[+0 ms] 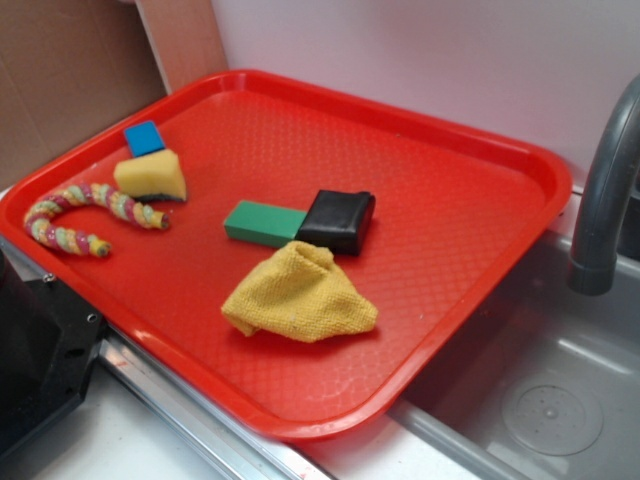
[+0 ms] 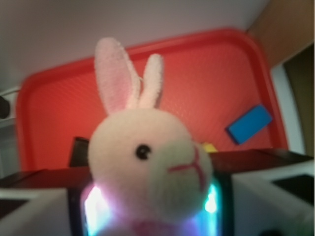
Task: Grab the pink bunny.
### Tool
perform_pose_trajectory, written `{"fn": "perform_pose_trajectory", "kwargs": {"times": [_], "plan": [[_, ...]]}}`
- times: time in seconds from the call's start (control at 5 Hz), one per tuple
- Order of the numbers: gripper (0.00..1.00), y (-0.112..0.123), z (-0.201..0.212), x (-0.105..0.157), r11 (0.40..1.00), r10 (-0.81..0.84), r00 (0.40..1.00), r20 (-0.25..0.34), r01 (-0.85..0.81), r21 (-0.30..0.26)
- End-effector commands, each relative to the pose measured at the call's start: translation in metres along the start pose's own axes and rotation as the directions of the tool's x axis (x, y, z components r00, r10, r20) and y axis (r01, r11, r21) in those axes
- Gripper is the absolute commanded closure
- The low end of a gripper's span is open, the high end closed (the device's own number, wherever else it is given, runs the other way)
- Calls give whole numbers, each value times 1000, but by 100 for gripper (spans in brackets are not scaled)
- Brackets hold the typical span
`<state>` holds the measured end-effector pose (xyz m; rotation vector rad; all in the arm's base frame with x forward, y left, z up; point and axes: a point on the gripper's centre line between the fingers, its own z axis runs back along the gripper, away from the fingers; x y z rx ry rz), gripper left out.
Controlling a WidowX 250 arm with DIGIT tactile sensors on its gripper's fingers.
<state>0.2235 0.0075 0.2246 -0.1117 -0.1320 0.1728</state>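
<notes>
The pink bunny [image 2: 147, 162] fills the wrist view: pale-pink plush head, two upright ears, a black eye and a red stitched nose. It sits between the two fingers of my gripper [image 2: 150, 201], whose lit pads glow on both sides of its head. The jaws are shut on it. The red tray [image 2: 59, 108] lies well below, so the bunny is held up in the air. In the exterior view neither the bunny nor the gripper shows.
On the red tray [image 1: 460, 230] lie a pink-yellow rope toy [image 1: 85, 215], a yellow sponge [image 1: 152, 176], a blue block [image 1: 144, 138], a green block [image 1: 262, 222], a black object [image 1: 338, 220] and a yellow cloth [image 1: 298, 293]. A grey faucet [image 1: 600, 200] and sink [image 1: 540, 400] are at the right.
</notes>
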Motion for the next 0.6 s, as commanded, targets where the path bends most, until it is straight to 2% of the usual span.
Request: {"fn": "perform_pose_trajectory", "kwargs": {"times": [0.0,0.2,0.4], "plan": [[100,-16,55,4,994,-51,998,26,49,98],[100,-20,44,3,990,-55,998,5,54,130],[100,-21,39,3,988,-70,998,1,69,135]]}}
